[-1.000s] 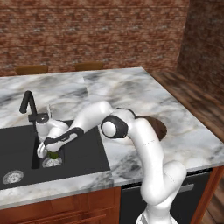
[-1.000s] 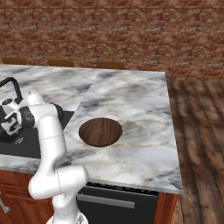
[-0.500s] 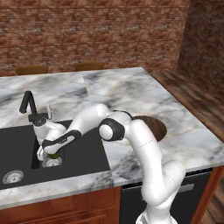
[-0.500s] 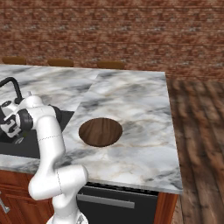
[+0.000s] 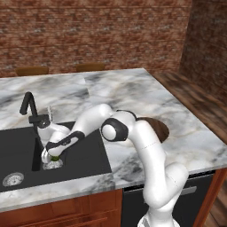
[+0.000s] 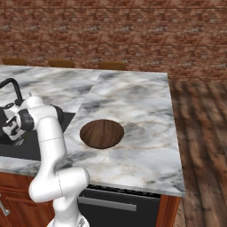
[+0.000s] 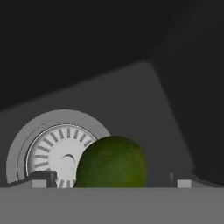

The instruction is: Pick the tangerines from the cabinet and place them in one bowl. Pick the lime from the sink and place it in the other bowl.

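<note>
The small round dark-green lime (image 7: 112,162) lies low in the black recessed sink (image 5: 17,146), between the two dark fingertips of the pincer (image 7: 112,180), which stand apart on either side of it without touching. Its skin is dull, mottled green. It sits beside and partly over a round steel drain (image 7: 57,148) on the sink floor. From the left base view, the pincer (image 5: 52,156) reaches down by the angular black faucet (image 5: 31,111). The dark brown shallow bowl (image 6: 102,133) rests on the marble tabletop (image 6: 133,97), well apart.
</note>
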{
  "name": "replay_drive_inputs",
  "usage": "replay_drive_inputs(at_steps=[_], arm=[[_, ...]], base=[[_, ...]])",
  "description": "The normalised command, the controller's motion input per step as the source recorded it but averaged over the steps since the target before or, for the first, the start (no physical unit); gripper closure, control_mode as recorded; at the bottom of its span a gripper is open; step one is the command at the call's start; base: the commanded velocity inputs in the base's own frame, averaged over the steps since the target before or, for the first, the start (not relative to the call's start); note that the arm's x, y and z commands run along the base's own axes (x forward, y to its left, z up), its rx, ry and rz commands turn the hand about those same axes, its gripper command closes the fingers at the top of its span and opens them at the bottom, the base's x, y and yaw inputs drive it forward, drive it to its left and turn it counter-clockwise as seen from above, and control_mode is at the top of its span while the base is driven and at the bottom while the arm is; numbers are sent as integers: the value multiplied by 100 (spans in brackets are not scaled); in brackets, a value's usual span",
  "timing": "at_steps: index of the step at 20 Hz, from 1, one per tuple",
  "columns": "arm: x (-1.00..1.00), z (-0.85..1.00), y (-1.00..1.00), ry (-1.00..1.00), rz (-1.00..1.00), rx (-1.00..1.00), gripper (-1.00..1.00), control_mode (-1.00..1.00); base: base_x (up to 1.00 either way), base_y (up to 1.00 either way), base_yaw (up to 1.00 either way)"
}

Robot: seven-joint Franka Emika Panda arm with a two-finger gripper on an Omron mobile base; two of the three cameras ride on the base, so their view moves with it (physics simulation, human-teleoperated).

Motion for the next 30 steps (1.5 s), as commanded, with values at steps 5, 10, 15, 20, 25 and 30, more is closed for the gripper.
replay_drive_inputs(at_steps=[5,10,15,20,25,30], arm=[[-2,-4,-10,0,0,0,-100,-100],[0,-11,-1,0,0,0,-100,-100],[2,-17,0,-1,0,-1,-100,-100],[12,-23,1,0,0,0,-100,-100],[11,-23,3,0,0,0,-100,-100],[15,-25,12,0,0,0,-100,-100]], base=[[0,0,0],[0,0,0],[0,0,0],[0,0,0],[0,0,0],[0,0,0]])
